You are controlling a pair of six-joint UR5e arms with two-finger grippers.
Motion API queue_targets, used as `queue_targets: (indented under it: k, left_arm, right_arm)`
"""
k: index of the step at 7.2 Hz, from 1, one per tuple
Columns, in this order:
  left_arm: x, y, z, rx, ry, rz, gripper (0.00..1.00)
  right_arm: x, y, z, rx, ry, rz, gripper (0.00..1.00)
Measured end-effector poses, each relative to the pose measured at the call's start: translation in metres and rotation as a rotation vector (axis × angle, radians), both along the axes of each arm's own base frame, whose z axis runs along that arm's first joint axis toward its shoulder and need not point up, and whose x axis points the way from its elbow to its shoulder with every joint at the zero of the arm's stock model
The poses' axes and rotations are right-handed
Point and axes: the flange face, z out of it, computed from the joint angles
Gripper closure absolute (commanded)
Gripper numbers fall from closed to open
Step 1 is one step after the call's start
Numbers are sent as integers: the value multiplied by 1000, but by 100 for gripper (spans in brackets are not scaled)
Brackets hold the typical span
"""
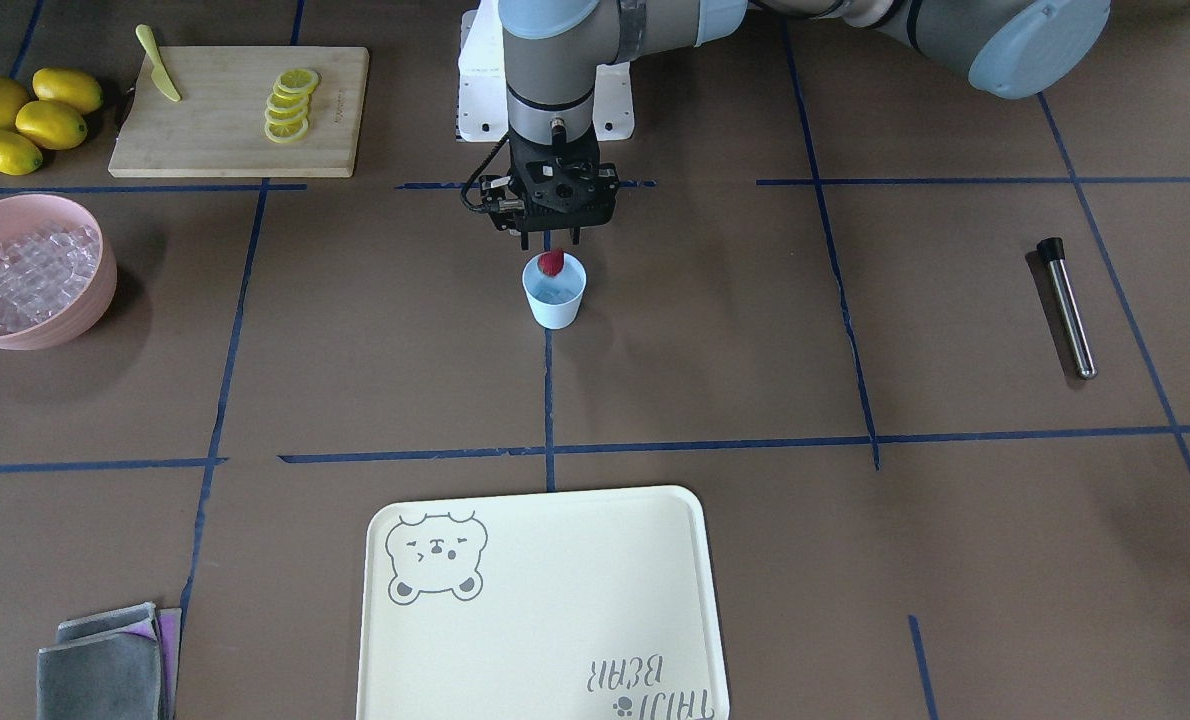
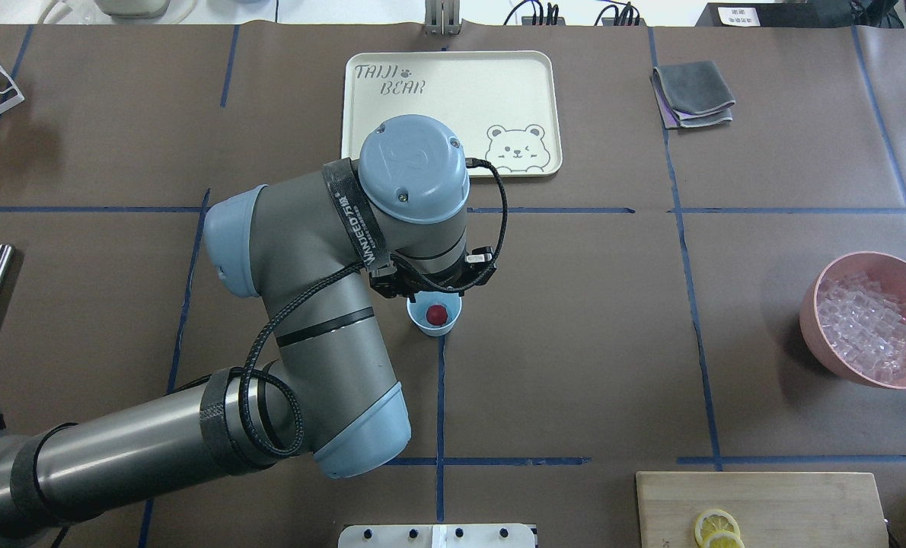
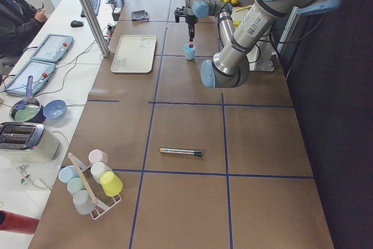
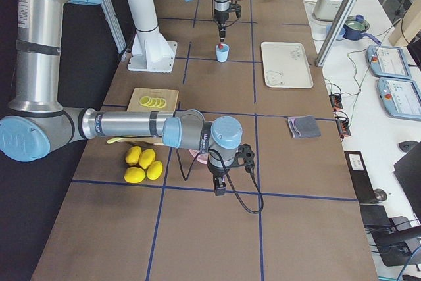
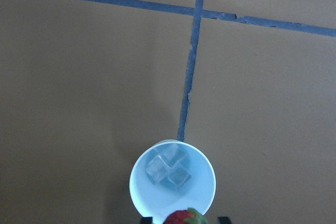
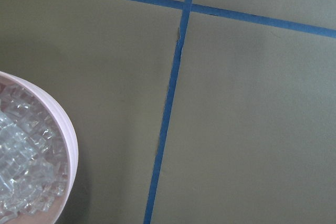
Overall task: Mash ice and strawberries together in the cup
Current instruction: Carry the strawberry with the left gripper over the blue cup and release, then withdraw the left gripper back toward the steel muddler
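Left wrist-mounted view puts the strawberry [image 5: 184, 217] over the 6 o'clock rim of the cup [image 5: 149, 195], being released by the left end effector [image 1: 552, 247], ice [image 5: 169, 167] lying below. Whether the right end effector [image 4: 220, 189] is open, I cannot tell.

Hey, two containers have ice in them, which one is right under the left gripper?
The small pale-blue cup, holding only a few cubes, with the strawberry at its rim. The pink bowl heaped with ice sits far aside.
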Motion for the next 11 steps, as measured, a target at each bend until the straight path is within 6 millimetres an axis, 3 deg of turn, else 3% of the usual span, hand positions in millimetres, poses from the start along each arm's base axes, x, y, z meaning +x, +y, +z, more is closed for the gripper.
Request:
queue_targets:
  k: [2,3,4,5,6,9,10,11]
  left_arm:
    - [-2,1,2,11,0,10,1]
    - [-12,0,15,42,-8,36,1]
    - [-36,-6,40,93,-23,73,1]
    - [-76,-22,73,139,-37,124,1]
    - [-128,-44,115,171,-41,196,1]
    - [-299,-93,251,258,-94,335,1]
    - [-355,-97,295,258,-98,359,1]
    - [-396,-91,333,235,-96,361,1]
  right_arm:
    - [0,0,0,0,0,0,1]
    - [0,0,-1,1,0,0,1]
    - [0,0,-1,2,0,0,1]
    - [0,0,-2,3,0,0,1]
    - [0,0,-2,6,0,0,1]
    - [3,-4,-6,60,24,0,1]
    - [4,-5,-6,72,33,1,1]
    - [4,-5,-6,75,36,3,1]
